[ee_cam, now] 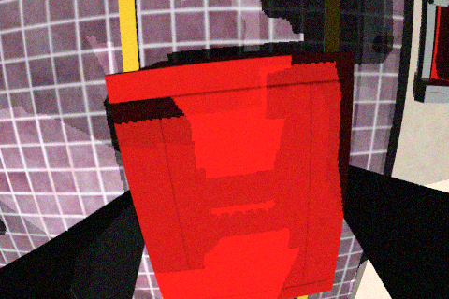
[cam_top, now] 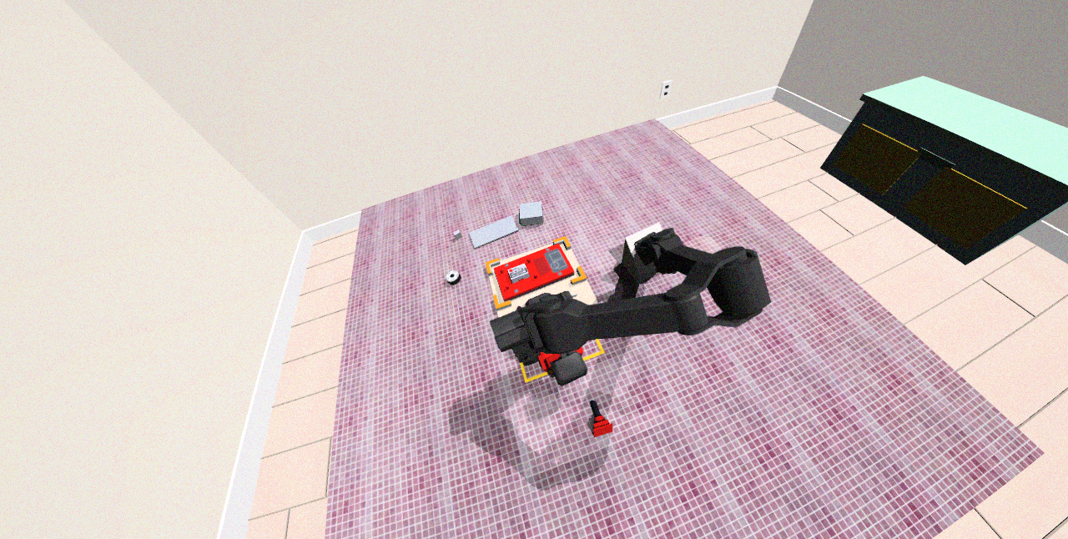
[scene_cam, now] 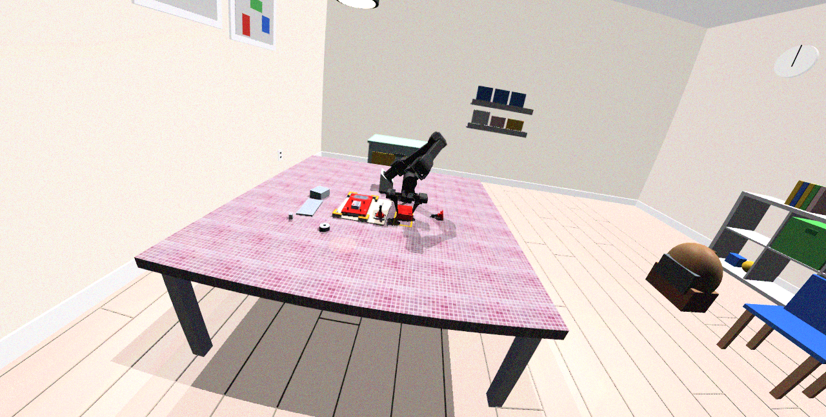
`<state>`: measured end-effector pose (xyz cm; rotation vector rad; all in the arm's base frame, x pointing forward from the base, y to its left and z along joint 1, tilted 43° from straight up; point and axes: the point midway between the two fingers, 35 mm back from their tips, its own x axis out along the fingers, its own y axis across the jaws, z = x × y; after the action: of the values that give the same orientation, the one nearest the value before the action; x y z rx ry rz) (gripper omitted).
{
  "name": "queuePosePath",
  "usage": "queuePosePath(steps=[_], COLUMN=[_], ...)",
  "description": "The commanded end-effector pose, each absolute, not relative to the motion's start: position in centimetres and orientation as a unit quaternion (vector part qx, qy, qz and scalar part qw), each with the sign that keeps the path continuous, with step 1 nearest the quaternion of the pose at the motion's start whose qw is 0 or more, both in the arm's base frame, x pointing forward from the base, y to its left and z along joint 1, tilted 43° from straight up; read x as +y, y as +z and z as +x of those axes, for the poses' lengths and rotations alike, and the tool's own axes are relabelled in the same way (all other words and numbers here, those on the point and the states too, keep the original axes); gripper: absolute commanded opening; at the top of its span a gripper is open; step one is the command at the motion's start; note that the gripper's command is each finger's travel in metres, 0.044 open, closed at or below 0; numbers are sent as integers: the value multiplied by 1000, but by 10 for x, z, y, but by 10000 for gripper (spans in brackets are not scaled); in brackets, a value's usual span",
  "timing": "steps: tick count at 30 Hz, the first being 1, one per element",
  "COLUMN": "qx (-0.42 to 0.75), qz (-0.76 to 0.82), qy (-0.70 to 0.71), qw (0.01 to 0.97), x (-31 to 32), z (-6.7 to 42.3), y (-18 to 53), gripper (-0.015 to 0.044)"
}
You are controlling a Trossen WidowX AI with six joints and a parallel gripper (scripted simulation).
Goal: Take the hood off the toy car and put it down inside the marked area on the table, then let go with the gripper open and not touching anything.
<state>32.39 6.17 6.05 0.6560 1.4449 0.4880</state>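
My gripper (cam_top: 551, 358) (scene_cam: 404, 209) (ee_cam: 239, 187) is shut on the red hood (ee_cam: 231, 181) (cam_top: 547, 359) (scene_cam: 403, 210). It holds the hood low over the yellow marked rectangle (ee_cam: 127, 0) (cam_top: 531, 377) (scene_cam: 402, 223) on the table. In the wrist view the hood covers the lower half of the rectangle; whether it touches the table I cannot tell. The red toy car (cam_top: 531, 270) (scene_cam: 357, 200) sits on a beige board (cam_top: 583, 289) (scene_cam: 378, 220) just beyond the rectangle.
A small red and black part (cam_top: 598, 422) (scene_cam: 440, 215) lies on the table near the rectangle. A grey flat plate (cam_top: 492, 231) (scene_cam: 310, 206), a grey block (cam_top: 531, 213) (scene_cam: 319, 190), a small grey cube (cam_top: 455, 234) and a wheel (cam_top: 452, 276) (scene_cam: 324, 227) lie left of the car.
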Motion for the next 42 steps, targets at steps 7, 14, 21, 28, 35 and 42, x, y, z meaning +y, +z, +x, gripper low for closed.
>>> queuePosePath(steps=[7,14,21,28,35,42], qx=[644,642,642,643,644,644], qz=[295,292,292,292,293,293], qy=[216,217,217,217,219,219], qw=[672,675,675,675,672,672], x=[65,65,65,60,17,16], z=[322,324,324,324,319,319], y=[56,57,57,62,107,109], gripper=[0,105,289,440,440,440])
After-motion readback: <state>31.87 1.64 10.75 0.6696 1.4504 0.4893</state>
